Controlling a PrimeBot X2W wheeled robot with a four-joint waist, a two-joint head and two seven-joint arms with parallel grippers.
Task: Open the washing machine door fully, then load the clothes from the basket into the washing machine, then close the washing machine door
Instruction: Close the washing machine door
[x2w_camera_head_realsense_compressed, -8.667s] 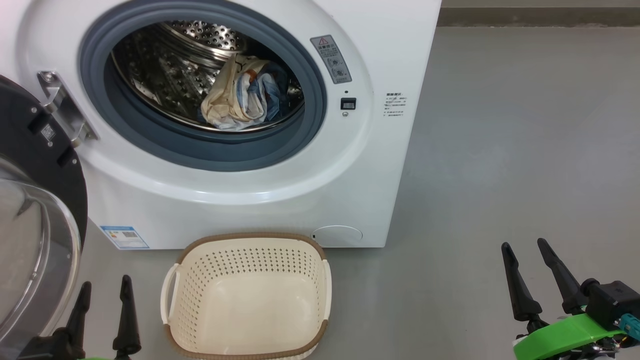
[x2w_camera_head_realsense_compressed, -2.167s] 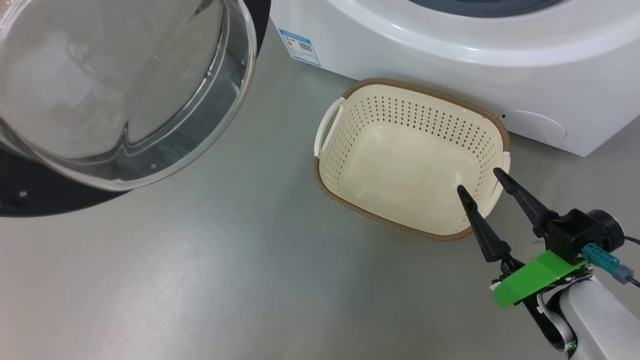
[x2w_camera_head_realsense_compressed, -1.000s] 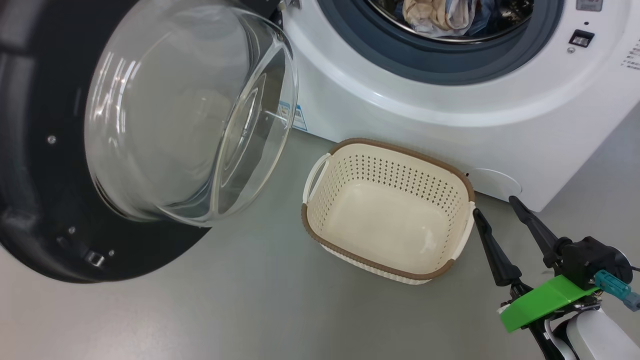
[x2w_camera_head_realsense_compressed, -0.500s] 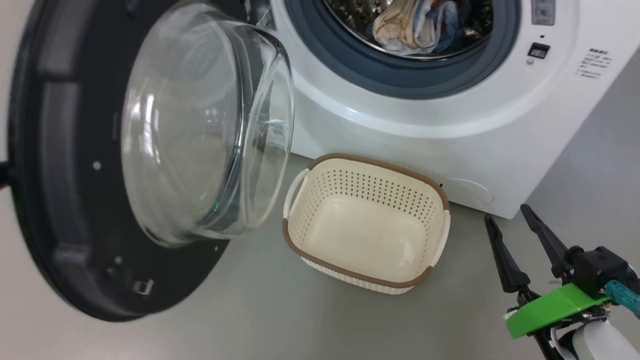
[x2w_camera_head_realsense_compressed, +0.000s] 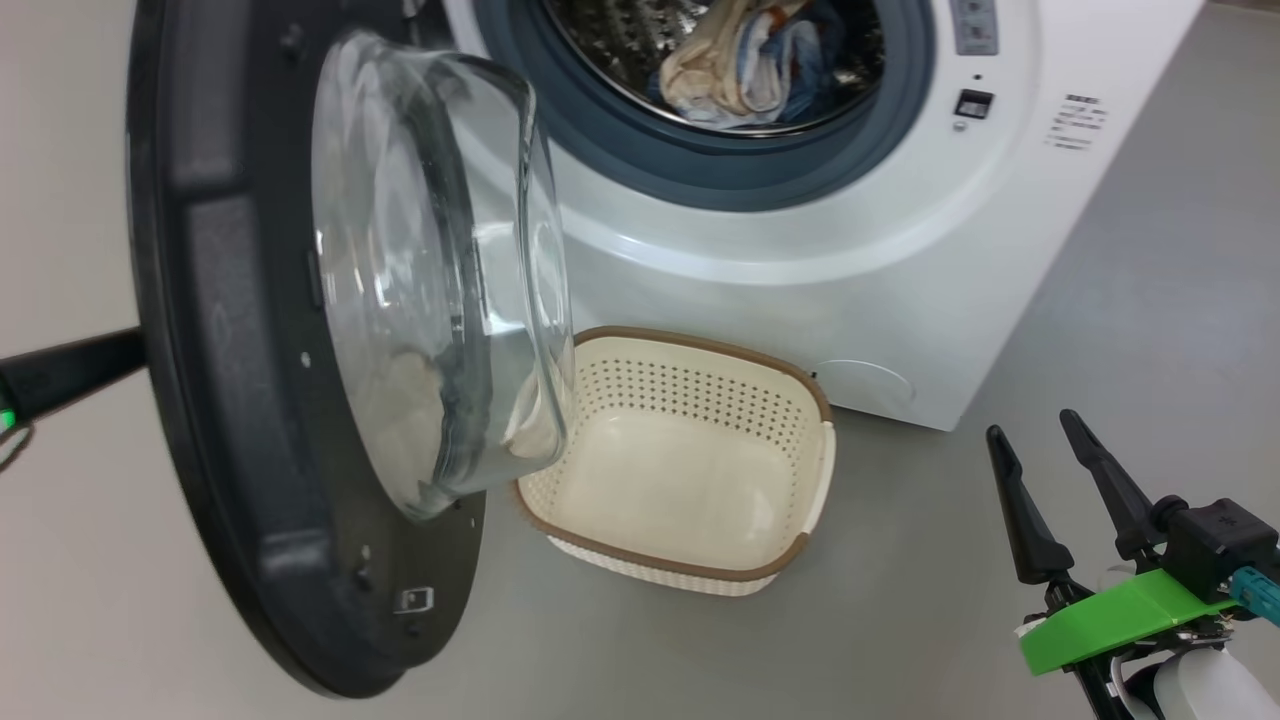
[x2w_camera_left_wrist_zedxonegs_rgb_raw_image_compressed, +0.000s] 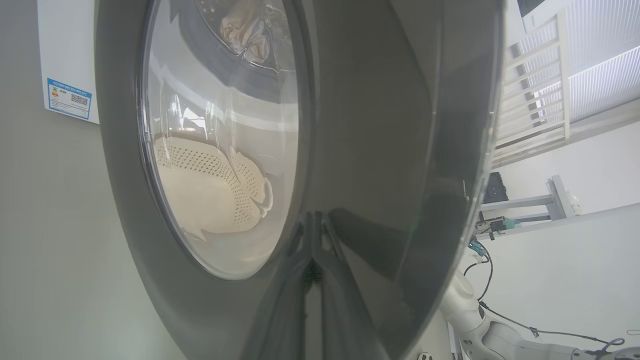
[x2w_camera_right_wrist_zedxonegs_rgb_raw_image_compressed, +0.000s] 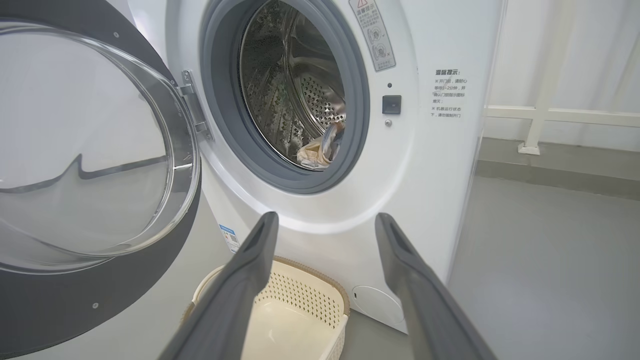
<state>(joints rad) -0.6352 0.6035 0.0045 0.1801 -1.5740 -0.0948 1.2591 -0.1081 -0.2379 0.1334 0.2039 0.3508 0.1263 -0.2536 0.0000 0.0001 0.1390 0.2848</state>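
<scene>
Inside the washer (x2w_camera_head_realsense_compressed: 800, 250) sit the clothes (x2w_camera_head_realsense_compressed: 740, 70), basket (x2w_camera_head_realsense_compressed: 700, 350) in front. Left gripper (x2w_camera_left_wrist_zedxonegs_rgb_raw_image_compressed: 314, 220) pinched together, seemingly touching the door (x2w_camera_head_realsense_compressed: 230, 330); right gripper (x2w_camera_head_realsense_compressed: 1028, 423) spread wide.

The big white front-loading washing machine (x2w_camera_head_realsense_compressed: 760, 290) at upper centre has a grey-blue rubber seal (x2w_camera_head_realsense_compressed: 700, 185) and a silver steel drum (x2w_camera_right_wrist_zedxonegs_rgb_raw_image_compressed: 285, 95) dotted with holes. The crumpled clothes (x2w_camera_head_realsense_compressed: 740, 70) inside are cream and blue with a streak of orange. At left, the large round door (x2w_camera_head_realsense_compressed: 220, 400) has a glossy black rim around clear glass. The small rectangular plastic basket (x2w_camera_head_realsense_compressed: 690, 390) at lower centre is cream, with rows of dot perforations and a brown rim. The floor (x2w_camera_head_realsense_compressed: 1150, 300) is plain grey. At lower right, the right gripper (x2w_camera_head_realsense_compressed: 1030, 424) is black above a bright green mount (x2w_camera_head_realsense_compressed: 1120, 612).
</scene>
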